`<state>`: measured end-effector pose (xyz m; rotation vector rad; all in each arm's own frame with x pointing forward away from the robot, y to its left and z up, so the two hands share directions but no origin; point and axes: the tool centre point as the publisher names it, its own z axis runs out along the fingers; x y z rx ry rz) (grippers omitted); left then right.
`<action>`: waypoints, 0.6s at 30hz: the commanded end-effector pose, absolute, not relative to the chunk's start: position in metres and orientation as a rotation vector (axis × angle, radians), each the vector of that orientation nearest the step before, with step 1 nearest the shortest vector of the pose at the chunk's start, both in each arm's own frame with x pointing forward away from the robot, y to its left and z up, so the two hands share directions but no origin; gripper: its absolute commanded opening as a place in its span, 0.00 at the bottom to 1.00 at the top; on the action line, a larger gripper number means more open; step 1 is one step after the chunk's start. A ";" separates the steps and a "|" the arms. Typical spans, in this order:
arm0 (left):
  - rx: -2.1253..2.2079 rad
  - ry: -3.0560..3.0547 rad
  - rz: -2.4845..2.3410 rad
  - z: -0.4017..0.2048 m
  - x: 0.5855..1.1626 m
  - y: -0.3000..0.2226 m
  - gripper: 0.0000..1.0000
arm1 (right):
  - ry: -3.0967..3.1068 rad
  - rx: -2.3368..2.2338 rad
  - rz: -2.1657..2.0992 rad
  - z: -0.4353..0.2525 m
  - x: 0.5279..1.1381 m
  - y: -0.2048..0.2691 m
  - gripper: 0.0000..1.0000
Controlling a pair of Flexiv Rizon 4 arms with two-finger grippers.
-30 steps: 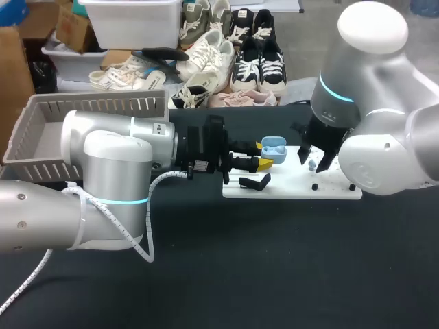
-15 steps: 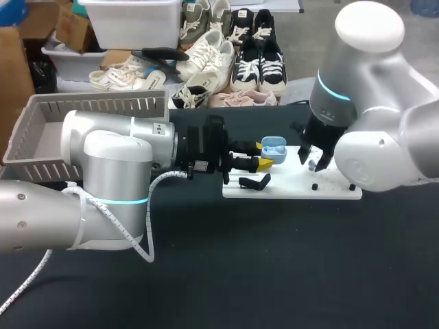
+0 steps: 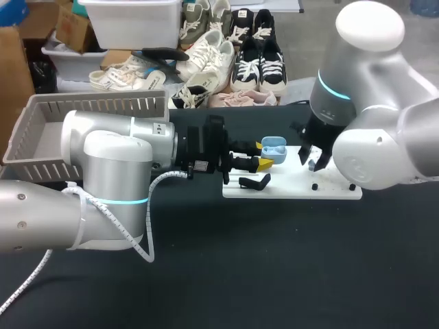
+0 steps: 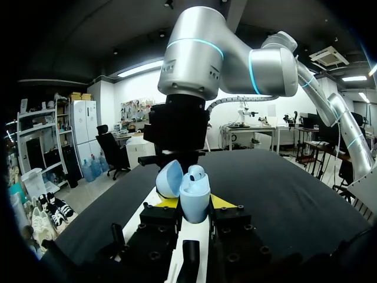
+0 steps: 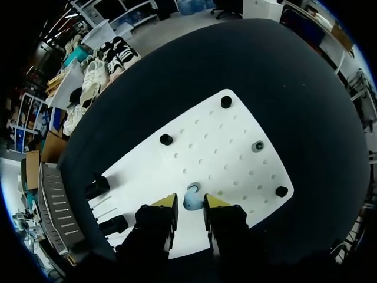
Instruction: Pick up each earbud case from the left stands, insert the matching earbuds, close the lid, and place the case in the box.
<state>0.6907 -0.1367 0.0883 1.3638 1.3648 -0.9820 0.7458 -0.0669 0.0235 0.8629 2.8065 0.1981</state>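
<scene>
Pale-blue case (image 3: 273, 146), lid open, is sitting clamped in our left gripper (image 3: 265, 158) at frame centre; our right gripper (image 5: 192, 204) is open narrowly around the earbud (image 5: 193, 199) over the white board (image 5: 235, 147); we are judging this earbud light, slick, best squeezed gently across its body

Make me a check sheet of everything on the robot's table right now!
Surface: black table bearing a white pegboard plate.
Job's things: light blue earbud case, lid open; pale blue earbud over the plate; black stand on the plate; grey slotted basket, nothing visible inside.
Clutter: nothing seen.
Tools: left tool shut on the case; right tool at the earbud, still open.
Cables: white coiled cable along the left arm.
Surroundings: nothing seen reaching over the table.
</scene>
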 end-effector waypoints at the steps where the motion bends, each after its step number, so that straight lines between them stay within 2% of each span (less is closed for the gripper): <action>1: 1.358 1.365 -0.977 0.088 0.689 -0.137 0.00 | 2.808 0.866 0.192 0.023 0.746 -0.066 0.25; 8: 1.358 1.365 -0.977 0.088 0.689 -0.137 0.00 | 2.811 0.869 0.191 0.022 0.746 -0.066 0.19; 18: 1.358 1.365 -0.977 0.088 0.689 -0.137 0.00 | 2.814 0.875 0.189 0.021 0.744 -0.066 0.00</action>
